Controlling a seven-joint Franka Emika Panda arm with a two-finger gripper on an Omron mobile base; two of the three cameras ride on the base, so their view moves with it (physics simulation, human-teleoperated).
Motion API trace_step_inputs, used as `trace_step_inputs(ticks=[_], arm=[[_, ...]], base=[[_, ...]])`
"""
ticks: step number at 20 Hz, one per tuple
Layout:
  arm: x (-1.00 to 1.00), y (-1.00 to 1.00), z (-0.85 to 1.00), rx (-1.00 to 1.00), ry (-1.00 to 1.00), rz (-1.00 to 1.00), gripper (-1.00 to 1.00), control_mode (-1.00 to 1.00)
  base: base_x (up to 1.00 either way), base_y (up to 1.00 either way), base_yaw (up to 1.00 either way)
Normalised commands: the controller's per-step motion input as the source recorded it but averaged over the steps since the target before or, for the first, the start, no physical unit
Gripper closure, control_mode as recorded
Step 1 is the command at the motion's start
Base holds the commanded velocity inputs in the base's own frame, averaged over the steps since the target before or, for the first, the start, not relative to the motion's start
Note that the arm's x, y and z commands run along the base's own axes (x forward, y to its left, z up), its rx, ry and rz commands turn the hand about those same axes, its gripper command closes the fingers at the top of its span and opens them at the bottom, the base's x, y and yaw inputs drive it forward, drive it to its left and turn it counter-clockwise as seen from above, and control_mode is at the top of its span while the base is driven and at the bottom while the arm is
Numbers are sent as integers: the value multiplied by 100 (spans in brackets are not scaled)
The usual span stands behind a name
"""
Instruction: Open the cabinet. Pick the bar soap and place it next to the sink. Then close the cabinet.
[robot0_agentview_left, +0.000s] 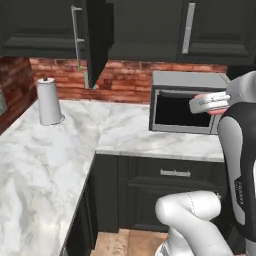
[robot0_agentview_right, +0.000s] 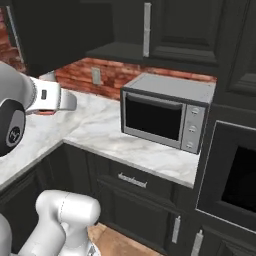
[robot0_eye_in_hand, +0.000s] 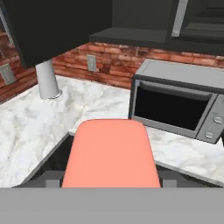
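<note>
One bar soap (robot0_eye_in_hand: 111, 153) clamped in gripper (robot0_eye_in_hand: 111, 183), carried above desk (robot0_eye_in_hand: 26, 131) corner near microwave (robot0_eye_in_hand: 179, 105). Cabinet (robot0_agentview_left: 97, 40) door open. Soap likely light, rigid, slick; flat-side pinch at midsection seems safest, gentle set-down.

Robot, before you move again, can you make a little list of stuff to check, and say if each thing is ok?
1. Bar soap held in the gripper: ok, it sits between the fingertips in the hand view.
2. Cabinet door open: ok, it swings out over the counter.
3. Sink spot in sight: cannot tell.
4. Paper towel roll out of the way: ok, far left.
5. Microwave door shut: ok.
</note>
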Motion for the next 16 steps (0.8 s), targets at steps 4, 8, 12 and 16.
trace_step_inputs(ticks=[4, 8, 12, 16], arm=[[0, 0, 0, 0, 0, 0, 100, 100], [0, 0, 0, 0, 0, 0, 100, 100], [0, 0, 0, 0, 0, 0, 100, 100], [0, 0, 0, 0, 0, 0, 100, 100]], base=[[-37, -38, 41], [-22, -26, 42], [-27, 0, 39], [-36, 0, 40]])
